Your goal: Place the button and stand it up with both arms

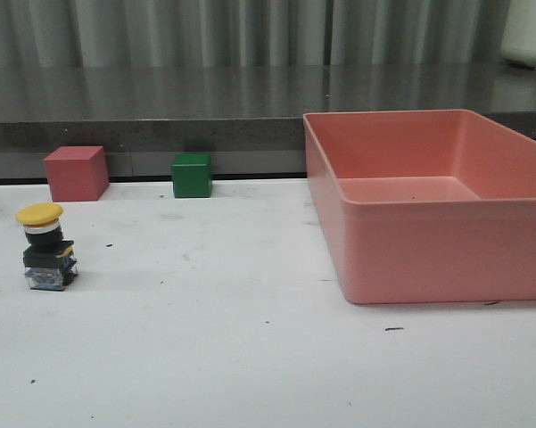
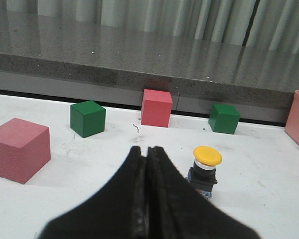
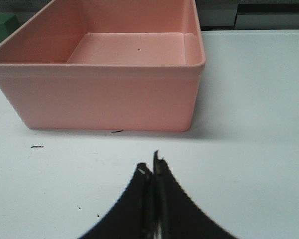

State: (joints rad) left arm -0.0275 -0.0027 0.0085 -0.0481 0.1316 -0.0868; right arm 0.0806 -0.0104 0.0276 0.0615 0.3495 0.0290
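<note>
The button point(image 1: 46, 247) stands upright on the white table at the left, yellow cap on top, clear bluish base down. It also shows in the left wrist view point(image 2: 205, 169), just beyond and to one side of my left gripper point(image 2: 145, 149), which is shut and empty. My right gripper point(image 3: 150, 167) is shut and empty above bare table, in front of the pink bin point(image 3: 109, 74). Neither gripper shows in the front view.
A large pink bin point(image 1: 428, 259) fills the right side of the table. A pink cube point(image 1: 75, 173) and a green cube point(image 1: 191, 175) sit at the back edge. The left wrist view shows more cubes: pink point(image 2: 17, 149), green point(image 2: 87, 118), pink point(image 2: 156, 107), green point(image 2: 224, 118).
</note>
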